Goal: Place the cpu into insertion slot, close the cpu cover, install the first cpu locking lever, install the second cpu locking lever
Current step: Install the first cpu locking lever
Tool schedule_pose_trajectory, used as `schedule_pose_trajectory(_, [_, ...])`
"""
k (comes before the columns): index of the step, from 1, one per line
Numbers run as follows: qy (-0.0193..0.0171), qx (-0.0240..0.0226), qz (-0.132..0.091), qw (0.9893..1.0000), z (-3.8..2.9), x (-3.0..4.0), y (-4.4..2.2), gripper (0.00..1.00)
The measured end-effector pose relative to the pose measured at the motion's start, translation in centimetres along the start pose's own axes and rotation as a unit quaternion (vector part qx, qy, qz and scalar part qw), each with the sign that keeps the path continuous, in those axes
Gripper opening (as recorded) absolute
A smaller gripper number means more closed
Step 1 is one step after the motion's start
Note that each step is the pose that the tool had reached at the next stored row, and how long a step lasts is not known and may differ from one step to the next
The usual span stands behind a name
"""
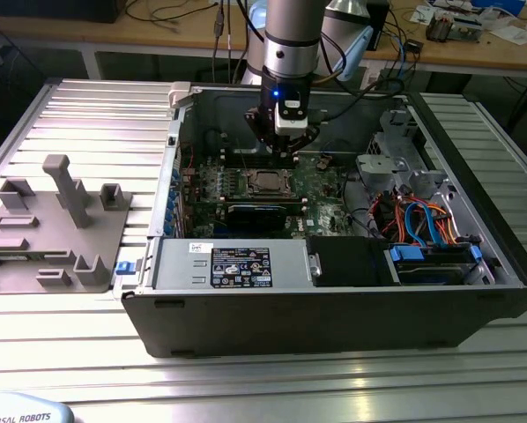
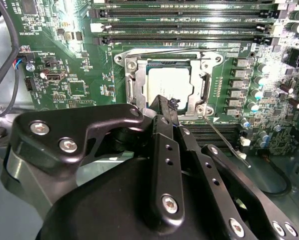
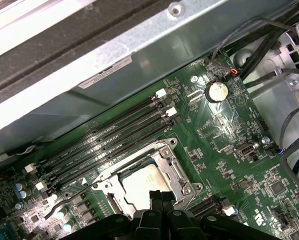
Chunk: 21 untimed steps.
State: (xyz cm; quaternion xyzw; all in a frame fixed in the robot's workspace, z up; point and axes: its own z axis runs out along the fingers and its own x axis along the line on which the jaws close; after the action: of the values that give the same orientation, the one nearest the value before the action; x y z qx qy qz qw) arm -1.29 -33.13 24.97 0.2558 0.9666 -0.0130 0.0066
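Open computer case [image 1: 334, 317] lying on a ribbed aluminium tabletop [image 1: 70, 352]; grey moulded fixture [image 1: 61, 220] on the same tabletop toward the exterior view's left, well apart from the work. Inside the case, a green motherboard [image 1: 321, 181] lying flat; robot arm [image 1: 290, 35] reaching straight down, with the hand [image 1: 285, 150] low over the socket area. Bundle of blue and orange cables [image 1: 422, 220] in the case toward the exterior view's right; labelled silver metal box [image 1: 228, 264] along the near wall.

In the second wrist view, hand [image 2: 165, 101] with fingers brought together, nothing visible between them; tip right at one edge of the socket, touching or merely hovering impossible to tell. Same drawn-together pose of the hand [image 3: 160, 195] in the first wrist view.

The cpu [image 2: 169, 82] already seated in the insertion slot [image 2: 197, 82], dull silver top facing up; cpu cover [image 2: 134, 85] down flat over it, metal frame on all four sides, chip showing through the square window. One thin wire locking lever [image 2: 224, 137] running slantwise out from a socket corner across the board, free end well clear of the socket; a second wire lever [image 2: 154, 51] lying along the socket edge nearest the memory slots [image 2: 189, 25]; the first unlatched; latched or not, impossible to tell for the second. Round coin battery [image 3: 217, 91] farther off on the board, near the case wall.
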Motion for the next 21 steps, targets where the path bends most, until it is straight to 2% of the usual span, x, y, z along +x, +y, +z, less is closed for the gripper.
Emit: schedule_pose_trajectory(21, [-0.0003,-0.0003,-0.013,0.9999,0.00,0.00,0.00,0.11])
